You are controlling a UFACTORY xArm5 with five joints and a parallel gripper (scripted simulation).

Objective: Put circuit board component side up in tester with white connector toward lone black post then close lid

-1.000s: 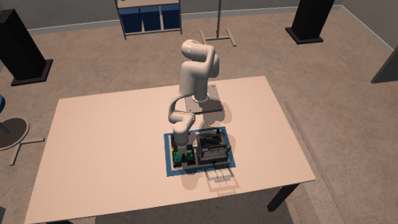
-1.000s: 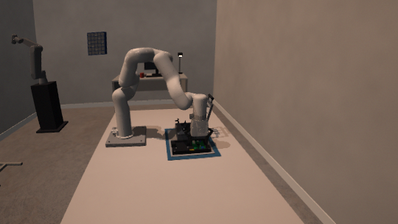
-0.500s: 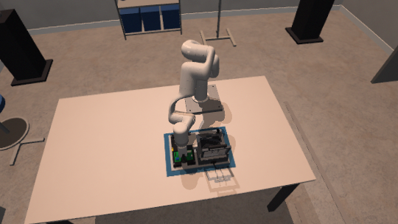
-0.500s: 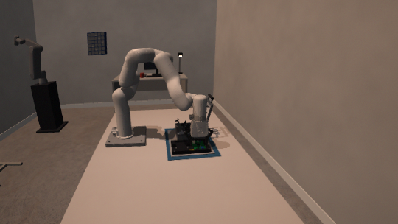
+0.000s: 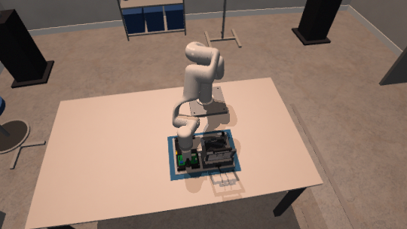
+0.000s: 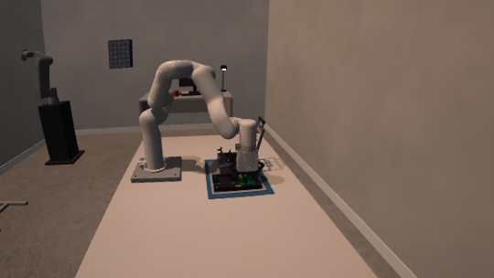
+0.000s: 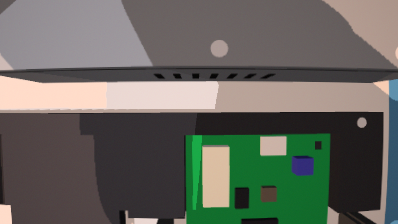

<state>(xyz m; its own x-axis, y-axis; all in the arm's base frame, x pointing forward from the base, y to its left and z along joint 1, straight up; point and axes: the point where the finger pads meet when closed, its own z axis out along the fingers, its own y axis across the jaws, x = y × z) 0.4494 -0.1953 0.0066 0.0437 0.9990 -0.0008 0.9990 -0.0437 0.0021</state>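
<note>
The green circuit board (image 7: 257, 177) lies flat in the black tray (image 7: 200, 165), component side up, with a cream connector (image 7: 216, 176) and a blue part (image 7: 302, 165) on it. It also shows as a green patch in the top view (image 5: 184, 159) and the exterior view (image 6: 245, 182). My gripper (image 5: 187, 158) hangs straight down just above the board, open and empty; its fingers are not visible in the wrist view. The tester (image 5: 218, 150) stands to the right of the tray with its lid (image 6: 260, 133) raised.
Tray and tester sit on a blue mat (image 5: 204, 155) near the table's front edge. The arm's base plate (image 5: 208, 102) is behind them. A grey housing (image 7: 200, 45) fills the top of the wrist view.
</note>
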